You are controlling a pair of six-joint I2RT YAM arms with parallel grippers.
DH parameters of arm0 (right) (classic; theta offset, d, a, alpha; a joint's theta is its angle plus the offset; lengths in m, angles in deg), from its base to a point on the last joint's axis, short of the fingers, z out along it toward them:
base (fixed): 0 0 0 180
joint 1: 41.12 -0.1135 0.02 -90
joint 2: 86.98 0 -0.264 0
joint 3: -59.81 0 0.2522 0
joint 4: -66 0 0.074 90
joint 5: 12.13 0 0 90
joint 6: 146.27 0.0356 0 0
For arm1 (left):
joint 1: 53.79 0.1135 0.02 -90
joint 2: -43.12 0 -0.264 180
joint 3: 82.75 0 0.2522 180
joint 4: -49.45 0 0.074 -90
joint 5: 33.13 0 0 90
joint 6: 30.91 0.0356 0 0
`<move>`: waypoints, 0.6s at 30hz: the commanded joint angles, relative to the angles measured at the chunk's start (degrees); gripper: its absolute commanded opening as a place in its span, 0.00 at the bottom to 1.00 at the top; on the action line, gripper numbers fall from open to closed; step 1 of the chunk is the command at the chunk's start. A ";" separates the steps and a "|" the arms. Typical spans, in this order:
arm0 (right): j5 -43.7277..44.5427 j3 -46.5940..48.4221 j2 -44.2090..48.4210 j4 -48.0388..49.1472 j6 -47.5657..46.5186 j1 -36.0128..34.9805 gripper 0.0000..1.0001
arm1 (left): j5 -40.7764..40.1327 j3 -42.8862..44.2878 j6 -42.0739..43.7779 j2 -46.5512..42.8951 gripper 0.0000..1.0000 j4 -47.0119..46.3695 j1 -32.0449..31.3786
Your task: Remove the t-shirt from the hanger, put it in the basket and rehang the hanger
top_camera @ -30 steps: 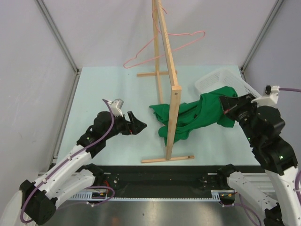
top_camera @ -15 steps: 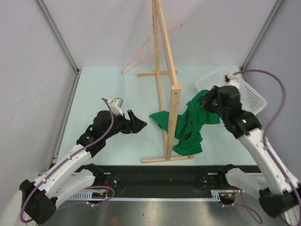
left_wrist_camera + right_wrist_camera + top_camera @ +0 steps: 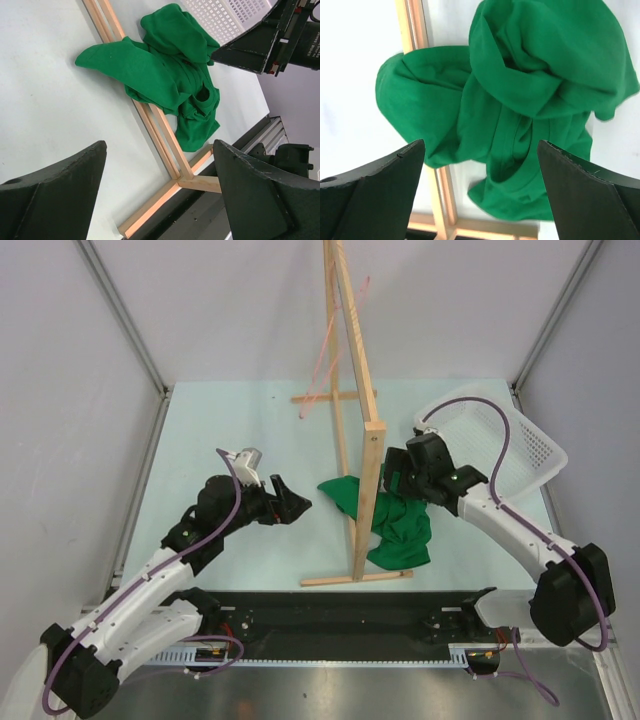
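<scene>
The green t-shirt [image 3: 400, 528] lies crumpled on the table across the wooden rack's base rail, with one sleeve [image 3: 340, 494] poking out on the left side. It fills the right wrist view [image 3: 520, 100] and shows in the left wrist view [image 3: 165, 70]. The pink hanger [image 3: 320, 365] hangs bare on the rack's top bar, blurred and nearly edge-on. My right gripper [image 3: 392, 472] [image 3: 480, 145] hovers open just above the shirt, holding nothing. My left gripper [image 3: 300, 505] [image 3: 159, 150] stands open left of the rack, apart from the shirt.
The tall wooden rack [image 3: 362, 390] stands mid-table, one foot bar [image 3: 357, 578] near the front edge, the other at the back. A white perforated basket [image 3: 520, 440] [image 3: 225, 15] sits at the right rear. Grey walls close in both sides.
My right arm swung left from beside the basket and its jaws opened, dropping the shirt into a heap at the rack's base. The hanger swung round on the bar. The left arm stayed still.
</scene>
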 commanded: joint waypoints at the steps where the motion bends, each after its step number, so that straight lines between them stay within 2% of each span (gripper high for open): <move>1: 0.37 -1.82 -3.95 6.60 -4.15 0.03 1.00 | 0.43 1.71 1.38 0.26 0.92 -1.75 -0.47; 4: 4.76 -1.47 -7.72 4.32 -2.22 -0.67 1.00 | 0.52 1.89 1.99 -0.18 0.92 -1.04 -0.47; 7: 4.95 -3.49 -9.93 6.06 -1.25 -1.28 1.00 | 0.60 1.54 2.44 -0.45 0.93 -0.78 -0.47; 13: 7.05 -3.49 -14.85 7.04 0.33 -7.26 1.00 | 1.39 1.36 2.35 0.43 0.93 -1.92 -0.47; 18: 22.07 -2.52 -19.25 2.82 6.66 -12.52 0.99 | 1.31 1.27 2.17 0.26 0.93 -1.92 -0.47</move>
